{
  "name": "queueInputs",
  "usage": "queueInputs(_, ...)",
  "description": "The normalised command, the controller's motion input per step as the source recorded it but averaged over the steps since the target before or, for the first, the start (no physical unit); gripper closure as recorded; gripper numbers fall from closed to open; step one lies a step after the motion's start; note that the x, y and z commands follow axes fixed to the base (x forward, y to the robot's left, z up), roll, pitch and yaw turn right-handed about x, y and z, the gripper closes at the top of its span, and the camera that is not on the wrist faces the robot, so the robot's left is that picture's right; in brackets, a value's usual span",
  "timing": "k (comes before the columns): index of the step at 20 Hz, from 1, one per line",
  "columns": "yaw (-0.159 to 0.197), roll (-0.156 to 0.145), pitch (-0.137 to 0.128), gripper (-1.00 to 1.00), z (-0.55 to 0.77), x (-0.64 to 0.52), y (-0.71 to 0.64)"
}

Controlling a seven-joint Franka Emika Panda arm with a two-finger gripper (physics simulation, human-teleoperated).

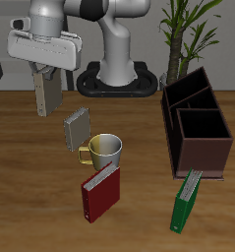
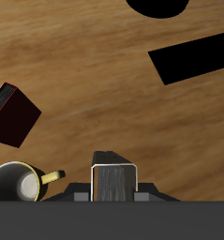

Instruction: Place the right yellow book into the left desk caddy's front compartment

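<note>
Already the hand [image 1: 45, 77] is pinching the book [image 1: 47, 95], which hangs upright from the fingers, clear above the table [image 1: 21, 187] and well apart from the caddy [image 1: 196, 126]. Your wrist view shows its top end [image 2: 114, 183] seated squarely between the jaws, with the wood far below.

Take the caddy as your landmark. The book is across the table from it, farther back than the mug [image 1: 105, 150]. Its twin, the other grey book [image 1: 77, 126], stands just behind the mug, and the red book [image 1: 100, 191] leans in front of the mug. A green book [image 1: 185, 201] rests just before the caddy's front wall.

As for handling, the book looks thin, stiff and light, so it should not sag or bend in your grip. The covers look smooth, though, and you hold it only by the top edge, so it may swing or slip if you move sharply. The grip on the flat covers near the top is a good one; it leaves the lower end free to enter a well.

The front compartment [image 1: 204, 129] is the well nearer the green book. I judge that the carry across is what remains: travel high enough to pass the mug, line the book up with the well's long side, then lower it.
</note>
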Motion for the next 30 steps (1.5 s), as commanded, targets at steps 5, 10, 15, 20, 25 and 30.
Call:
queueInputs(5,-0.002,0.025,-0.006,1.00,0.24,-0.35,0.20)
queueInputs(10,0.002,0.047,-0.019,1.00,0.26,-0.48,0.37)
queueInputs(15,0.038,0.040,0.010,1.00,0.01,-0.33,0.45)
queueInputs(20,0.008,0.050,-0.010,1.00,0.03,-0.25,0.42)
queueInputs(25,-0.009,0.037,0.004,1.00,0.05,-0.09,0.39)
queueInputs(30,-0.022,0.047,-0.001,1.00,0.07,-0.04,0.46)
